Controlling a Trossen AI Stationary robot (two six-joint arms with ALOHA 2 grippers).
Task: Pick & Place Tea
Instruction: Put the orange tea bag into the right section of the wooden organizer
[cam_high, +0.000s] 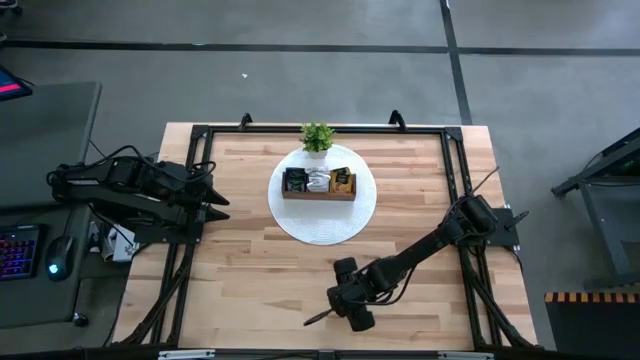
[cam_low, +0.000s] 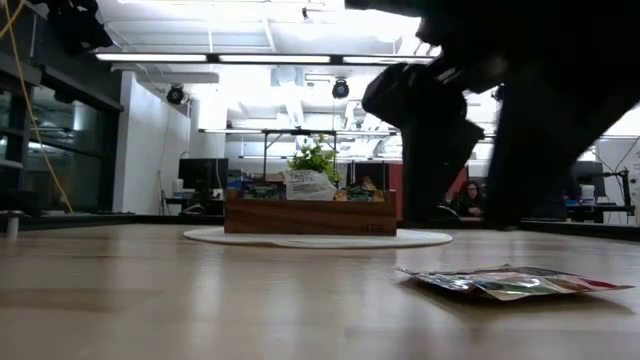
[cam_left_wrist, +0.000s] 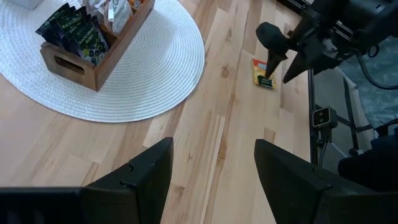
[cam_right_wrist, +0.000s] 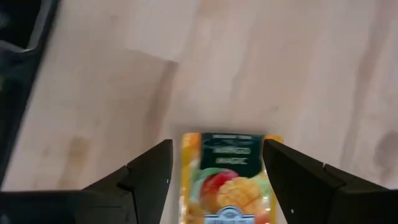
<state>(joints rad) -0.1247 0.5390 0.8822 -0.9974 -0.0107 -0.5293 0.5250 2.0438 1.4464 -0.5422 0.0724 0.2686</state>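
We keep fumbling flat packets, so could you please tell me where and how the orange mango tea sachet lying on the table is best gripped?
The orange mango tea sachet lies flat on the wooden table, clear of the wooden tray. Probably best from straight above, pinching its two long side edges, since nothing stands up to grab. The open right gripper already straddles those edges. The left gripper waits at the table's left edge.
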